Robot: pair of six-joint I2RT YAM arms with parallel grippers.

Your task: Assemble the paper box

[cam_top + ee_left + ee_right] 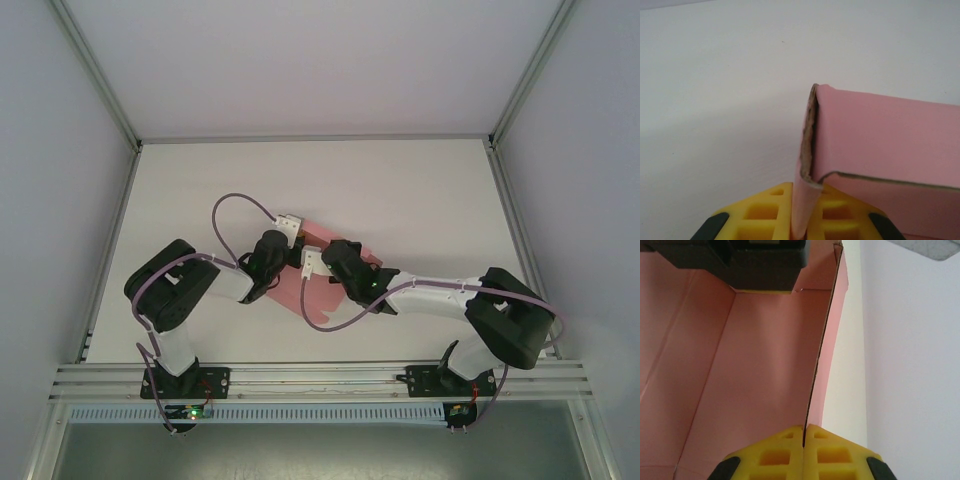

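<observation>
White table (400, 190), mid-surface: paper box (292, 292), pink card half-formed, sits between two pincers. Left pincer (800, 216) nips upright corner flap; box body stretches rightward from it. Right pincer (805, 447) clamps side wall edge, wall running straight ahead toward left pincer. Neither nearer: both gripping. Next fold likely turns on that shared wall.

Pink paper box (318, 282), creased, part-folded, walls raised, mid-table between both arms.
</observation>
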